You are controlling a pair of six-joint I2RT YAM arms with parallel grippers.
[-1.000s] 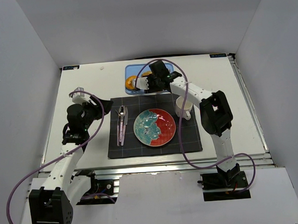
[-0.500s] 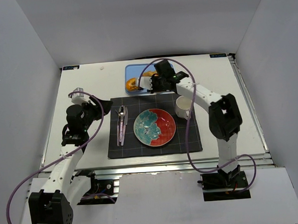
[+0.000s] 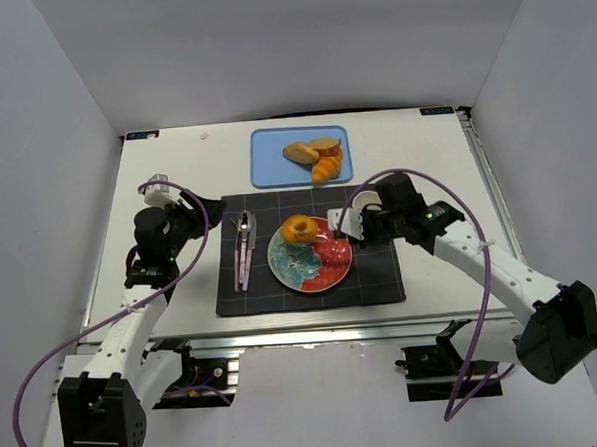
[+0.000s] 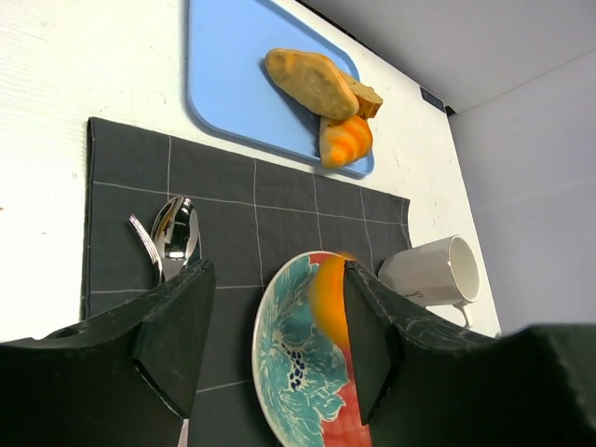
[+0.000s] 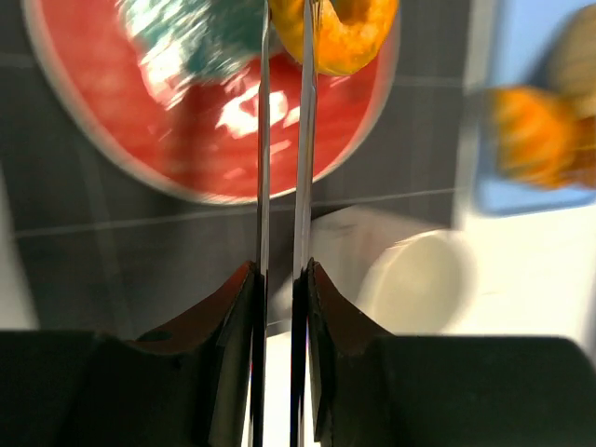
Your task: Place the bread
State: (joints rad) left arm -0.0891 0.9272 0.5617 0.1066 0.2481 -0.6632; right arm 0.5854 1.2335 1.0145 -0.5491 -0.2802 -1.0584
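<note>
The bread [image 3: 299,228] is a small golden-brown ring. It is at the upper left of the red and teal plate [image 3: 326,274], just over or on it. My right gripper [image 3: 326,229] reaches in from the right, and its thin blades are nearly closed on the ring's near wall. In the blurred right wrist view the bread [image 5: 349,33] is at the tip of the right gripper [image 5: 283,14]. My left gripper [image 3: 196,217] hovers open and empty left of the dark placemat [image 3: 382,279]. In the left wrist view the bread [image 4: 328,293] shows between the jaws of the left gripper [image 4: 275,279], far beyond them.
A blue tray [image 3: 270,155] at the back holds tan rolls [image 3: 305,151] and a croissant [image 3: 326,169]. A spoon and fork [image 3: 245,246] lie on the mat left of the plate. A white mug [image 4: 433,270] stands right of the plate, under my right arm.
My right arm swung from the blue tray forward to the plate, bringing the bread with it. The left arm has not moved.
</note>
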